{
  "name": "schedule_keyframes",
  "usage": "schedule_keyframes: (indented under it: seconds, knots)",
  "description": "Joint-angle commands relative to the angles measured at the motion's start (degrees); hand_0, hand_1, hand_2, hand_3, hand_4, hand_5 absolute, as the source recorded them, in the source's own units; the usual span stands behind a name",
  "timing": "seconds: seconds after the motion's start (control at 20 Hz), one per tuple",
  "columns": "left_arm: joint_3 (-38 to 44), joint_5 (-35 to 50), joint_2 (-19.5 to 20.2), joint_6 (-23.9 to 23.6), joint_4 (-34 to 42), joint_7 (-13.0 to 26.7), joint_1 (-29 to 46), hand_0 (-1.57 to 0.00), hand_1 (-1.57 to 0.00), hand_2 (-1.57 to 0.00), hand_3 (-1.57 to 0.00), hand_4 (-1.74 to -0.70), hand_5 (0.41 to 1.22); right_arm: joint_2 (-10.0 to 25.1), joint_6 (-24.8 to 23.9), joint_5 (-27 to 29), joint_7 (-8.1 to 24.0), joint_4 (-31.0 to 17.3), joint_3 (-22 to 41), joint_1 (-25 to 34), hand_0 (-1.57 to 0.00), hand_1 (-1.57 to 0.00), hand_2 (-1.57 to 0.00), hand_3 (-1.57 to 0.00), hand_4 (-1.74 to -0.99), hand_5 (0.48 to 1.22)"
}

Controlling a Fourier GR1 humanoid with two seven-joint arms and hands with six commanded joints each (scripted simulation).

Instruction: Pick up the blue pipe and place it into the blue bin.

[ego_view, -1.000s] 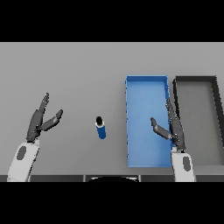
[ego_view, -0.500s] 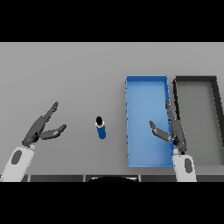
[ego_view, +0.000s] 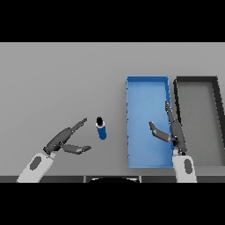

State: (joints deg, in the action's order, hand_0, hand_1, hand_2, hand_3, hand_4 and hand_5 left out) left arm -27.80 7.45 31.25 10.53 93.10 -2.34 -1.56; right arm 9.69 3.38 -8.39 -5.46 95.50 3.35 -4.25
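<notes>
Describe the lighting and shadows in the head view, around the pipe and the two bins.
Head view: light is flat and even, with no glare on the grey table; the blue pipe casts no clear shadow; the blue bin looks evenly bright inside, the dark bin duller; the left hand and right hand read as dark shapes with little shading.

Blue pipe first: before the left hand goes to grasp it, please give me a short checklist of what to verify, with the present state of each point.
1. Blue pipe free on the table, nothing holding it: ok.
2. Left hand open, fingers pointing toward the pipe: ok.
3. Left hand touching the pipe: not ok, a gap remains.
4. Blue bin has bare floor to receive the pipe: ok.
5. Right hand out of the drop zone: not ok, it is over the bin's right side.
</notes>
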Motion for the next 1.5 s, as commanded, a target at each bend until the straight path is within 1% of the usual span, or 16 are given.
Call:
schedule_keyframes:
  seconds: [0.0,0.25,0.35,0.45,0.65,0.75,0.8,0.9,1.0,1.05,1.1,1.15,1.2,1.25,1.35,1.45]
  knots:
    - [-0.72,-0.46,-1.22,0.32,-1.29,-0.08,-0.69,0.00,0.00,0.00,0.00,-1.14,0.452,0.13,0.16,0.12,-0.02,0.58,0.02,-0.30,0.00,0.00,0.00,0.00,-1.205,0.618]
    - [-2.33,-2.39,-7.16,-1.22,-5.24,-1.62,-4.02,0.00,0.00,0.00,0.00,-1.16,0.460,-0.22,-0.06,0.06,0.98,0.59,0.03,-0.08,0.00,0.00,0.00,0.00,-1.211,0.622]
    - [-2.73,-2.67,-10.32,-1.91,-7.72,-0.52,-6.39,0.00,0.00,0.00,0.00,-1.15,0.460,-0.34,-0.18,-0.38,0.42,1.06,0.32,-1.09,0.00,0.00,0.00,0.00,-1.202,0.621]
    - [-3.42,-3.70,-12.53,-2.25,-10.33,-1.17,-7.64,0.00,0.00,0.00,0.00,-1.13,0.459,-0.57,-0.47,-0.50,0.09,1.17,0.30,-1.47,0.00,0.00,0.00,0.00,-1.210,0.631]
    - [-4.48,-7.24,-14.71,-4.15,-14.53,-0.84,-9.77,0.00,0.00,0.00,0.00,-1.06,0.425,0.61,-0.16,0.44,-0.73,1.33,-0.96,-1.90,0.00,0.00,0.00,0.00,-1.222,0.642]
    - [-4.81,-7.08,-16.25,-3.90,-15.79,-1.12,-10.45,0.00,0.00,0.00,0.00,-1.06,0.420,0.35,-0.31,-0.31,-1.40,1.26,-0.40,-1.89,0.00,0.00,0.00,0.00,-1.214,0.645]
    - [-4.64,-6.65,-17.18,-3.51,-17.33,-2.24,-10.93,0.00,0.00,0.00,0.00,-1.08,0.428,0.69,-0.26,-0.19,-0.80,1.05,-0.72,-1.72,0.00,0.00,0.00,0.00,-1.207,0.646]
    - [-4.30,-6.07,-18.12,-3.36,-18.07,-4.19,-11.34,0.00,0.00,0.00,0.00,-1.11,0.463,0.55,-0.42,-0.35,-1.53,1.30,-0.60,-2.02,0.00,0.00,0.00,0.00,-1.207,0.650]
    - [-3.77,-4.36,-20.29,-3.45,-18.80,-5.07,-10.86,0.00,-0.04,-0.15,-0.12,-1.19,0.550,0.80,-0.03,-0.16,-2.05,0.99,-0.73,-2.49,0.00,0.00,0.00,0.00,-1.213,0.655]
    - [-3.30,-3.41,-21.06,-3.22,-19.24,-5.38,-11.02,-0.01,-0.16,-0.31,-0.28,-1.24,0.613,0.97,0.36,0.49,-1.64,1.16,-0.95,-2.07,0.00,0.00,0.00,0.00,-1.217,0.655]
    - [-2.95,-2.39,-22.18,-2.99,-19.92,-5.26,-11.19,-0.12,-0.32,-0.49,-0.53,-1.28,0.735,0.59,0.25,0.55,-1.44,0.97,-0.83,-1.80,0.00,0.00,0.00,0.00,-1.220,0.656]
    - [-2.75,-1.85,-22.18,-2.90,-19.37,-6.50,-10.47,-0.36,-0.55,-0.69,-0.74,-1.37,0.832,0.65,0.13,0.53,-1.76,0.58,-1.03,-1.68,0.00,0.00,0.00,0.00,-1.220,0.656]
    - [-2.96,-2.09,-22.69,-3.66,-19.18,-5.91,-10.25,-0.60,-0.75,-0.87,-0.91,-1.44,0.910,1.06,0.04,0.51,-1.77,1.01,-1.27,-1.62,0.00,0.00,0.00,0.00,-1.219,0.657]
    - [-3.24,-2.18,-22.96,-3.44,-19.03,-5.53,-10.19,-0.80,-0.92,-1.01,-1.03,-1.50,0.972,0.55,0.12,0.52,-1.54,0.68,-0.87,-0.97,0.00,0.00,0.00,0.00,-1.224,0.658]
    - [-3.65,-2.69,-23.10,-3.43,-18.47,-5.65,-10.17,-1.07,-1.15,-1.21,-1.19,-1.58,1.062,0.44,0.48,0.78,-1.12,0.29,-0.82,-1.33,0.00,0.00,0.00,0.00,-1.233,0.660]
    - [-4.42,-3.94,-23.02,-4.42,-18.12,-6.22,-10.12,-1.25,-1.30,-1.34,-1.33,-1.53,1.119,0.01,0.21,0.64,-0.28,0.44,-0.57,-0.60,0.00,0.00,0.00,0.00,-1.224,0.651]
